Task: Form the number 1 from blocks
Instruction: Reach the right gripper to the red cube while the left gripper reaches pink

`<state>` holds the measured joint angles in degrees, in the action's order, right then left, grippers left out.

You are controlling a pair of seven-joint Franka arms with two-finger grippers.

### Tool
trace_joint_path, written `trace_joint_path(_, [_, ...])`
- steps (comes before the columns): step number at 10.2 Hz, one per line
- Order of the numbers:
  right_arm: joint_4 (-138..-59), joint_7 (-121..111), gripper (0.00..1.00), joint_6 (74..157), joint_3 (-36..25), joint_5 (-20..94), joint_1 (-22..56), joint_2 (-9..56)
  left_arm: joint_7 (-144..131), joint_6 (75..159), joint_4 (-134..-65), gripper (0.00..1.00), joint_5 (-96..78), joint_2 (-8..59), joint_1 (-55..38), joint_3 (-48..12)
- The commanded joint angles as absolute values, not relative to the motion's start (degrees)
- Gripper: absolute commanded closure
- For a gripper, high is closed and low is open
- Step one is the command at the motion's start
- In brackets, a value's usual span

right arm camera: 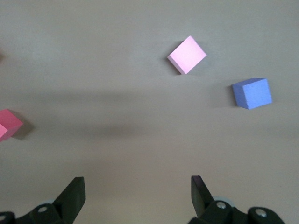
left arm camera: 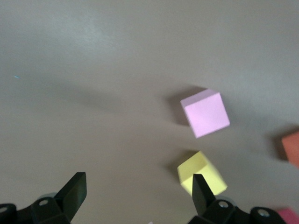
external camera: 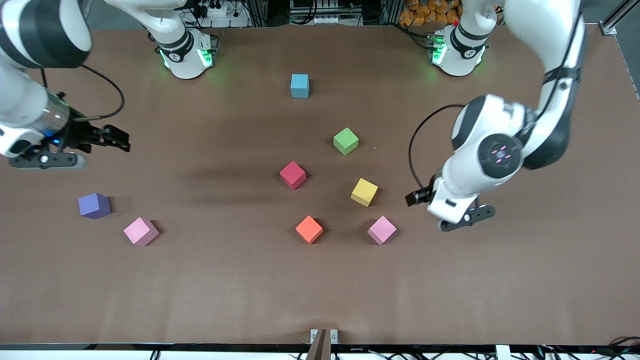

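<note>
The blocks lie scattered on the brown table. A light blue cube [external camera: 299,85] sits closest to the robots' bases, with green [external camera: 346,141], red [external camera: 292,174] and yellow [external camera: 364,192] cubes nearer the front camera. One pink cube [external camera: 382,230] lies beside the orange cube [external camera: 309,229]. A second pink cube [external camera: 141,231] lies beside the purple cube [external camera: 94,205]. My left gripper [external camera: 419,196] hangs open and empty over bare table beside the yellow cube [left arm camera: 201,173] and a pink cube [left arm camera: 205,113]. My right gripper [external camera: 117,139] is open and empty at the right arm's end, with a pink cube [right arm camera: 187,54] and the purple cube [right arm camera: 252,93] in its wrist view.
The orange cube [left arm camera: 292,147] shows at the edge of the left wrist view, and the red cube [right arm camera: 8,123] at the edge of the right wrist view. A small bracket [external camera: 323,337] sits at the table's front edge.
</note>
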<state>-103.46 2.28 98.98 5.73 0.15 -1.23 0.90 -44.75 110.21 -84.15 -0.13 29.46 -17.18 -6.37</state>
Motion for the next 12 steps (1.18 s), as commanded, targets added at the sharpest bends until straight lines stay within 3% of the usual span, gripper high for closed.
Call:
trace_joint_path(1, [-104.15, 4.56, 0.00, 103.16, 7.11, 1.23, 1.39, 5.07, -55.06, 116.60, -82.01, 0.00, -0.53, 34.69, -19.76, -5.71])
trace_joint_path(7, [-104.06, 47.29, 0.00, 116.70, 10.98, 1.49, 12.38, 17.82, -68.02, 132.79, -80.25, 0.00, 4.29, 44.55, -22.15, -5.19])
trace_joint_path(12, [-104.06, 73.55, 0.00, 127.16, 12.39, 1.49, 19.59, 26.62, -68.47, 132.98, -80.24, 0.00, 5.80, 47.81, -24.16, -4.75])
